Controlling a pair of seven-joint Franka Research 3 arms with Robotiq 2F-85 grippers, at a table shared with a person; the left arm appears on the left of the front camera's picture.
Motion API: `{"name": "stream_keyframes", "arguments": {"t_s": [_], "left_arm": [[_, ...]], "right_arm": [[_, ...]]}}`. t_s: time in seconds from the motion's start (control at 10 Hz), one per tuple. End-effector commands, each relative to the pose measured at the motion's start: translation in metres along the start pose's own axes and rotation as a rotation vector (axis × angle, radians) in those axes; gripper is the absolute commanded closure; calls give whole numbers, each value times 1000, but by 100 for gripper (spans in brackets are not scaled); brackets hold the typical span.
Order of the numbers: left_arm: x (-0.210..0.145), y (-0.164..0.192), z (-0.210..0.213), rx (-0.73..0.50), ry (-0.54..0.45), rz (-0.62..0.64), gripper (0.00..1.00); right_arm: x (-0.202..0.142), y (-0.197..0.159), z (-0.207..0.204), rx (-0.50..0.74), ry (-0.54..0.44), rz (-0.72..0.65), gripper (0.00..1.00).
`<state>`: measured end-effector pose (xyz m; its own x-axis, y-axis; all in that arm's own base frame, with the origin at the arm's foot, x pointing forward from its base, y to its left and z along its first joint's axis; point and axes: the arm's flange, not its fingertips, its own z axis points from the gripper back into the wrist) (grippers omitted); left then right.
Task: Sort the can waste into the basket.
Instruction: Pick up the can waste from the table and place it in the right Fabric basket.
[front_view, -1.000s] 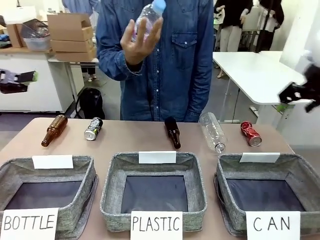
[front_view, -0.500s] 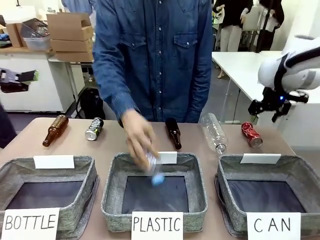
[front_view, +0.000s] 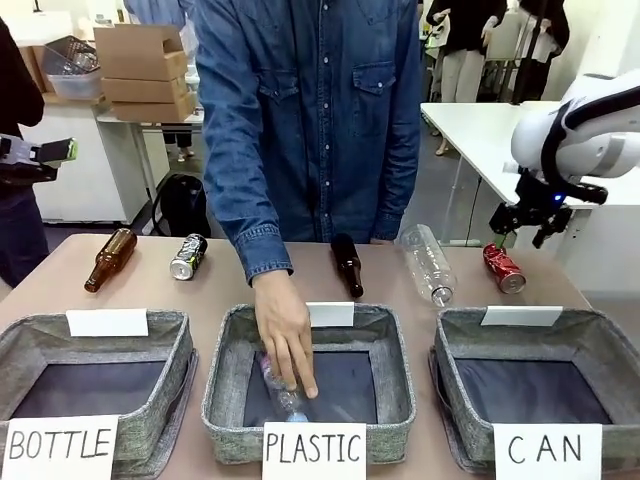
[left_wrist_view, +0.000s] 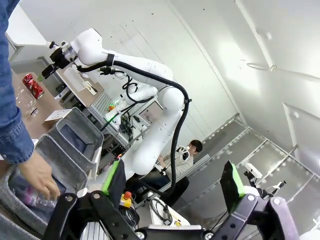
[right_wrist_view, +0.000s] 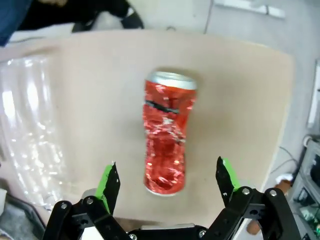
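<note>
The dented red can (right_wrist_view: 166, 140) lies on its side on the tabletop (front_view: 230, 270) just beyond the CAN basket (front_view: 445, 352), below the right gripper (front_view: 521, 228), the nearer one, whose wide-spread fingers (right_wrist_view: 109, 182) sit crosswise to its long axis.

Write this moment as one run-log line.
right gripper: open, over crushed shiny red metal can; left gripper: open; grey woven CAN basket: no cans; person's hand: in grey PLASTIC basket
</note>
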<state>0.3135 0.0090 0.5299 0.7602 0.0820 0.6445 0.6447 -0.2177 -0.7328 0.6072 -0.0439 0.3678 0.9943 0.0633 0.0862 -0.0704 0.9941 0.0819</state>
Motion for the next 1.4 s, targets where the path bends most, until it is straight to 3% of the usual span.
{"name": "stream_keyframes", "arguments": {"t_s": [0.0, 0.4, 0.8, 0.9, 1.0, 1.1, 1.2, 1.3], "left_arm": [[1, -1, -2, -18, -8, -22, 0], [1, -1, -2, -18, -8, -22, 0], [1, -1, -2, -18, -8, -22, 0], [1, -1, -2, -18, -8, -22, 0], [1, -1, -2, -18, -8, -22, 0], [1, -1, -2, -18, -8, -22, 0], [1, -1, -2, -18, -8, -22, 0], [1, -1, -2, -18, -8, -22, 0]], "right_arm": [[13, 2, -15, 36, 16, 35, 0], [28, 9, -55, -14, 31, 1, 0], [31, 6, -60, -56, -15, -52, 0], [31, 6, -61, -64, -12, -64, 9], [31, 6, -62, -86, -3, -58, 59], [31, 6, -61, -96, 2, -65, 69], [31, 6, -61, -95, 7, -65, 100], [32, 5, -62, -102, 12, -69, 100]]}}
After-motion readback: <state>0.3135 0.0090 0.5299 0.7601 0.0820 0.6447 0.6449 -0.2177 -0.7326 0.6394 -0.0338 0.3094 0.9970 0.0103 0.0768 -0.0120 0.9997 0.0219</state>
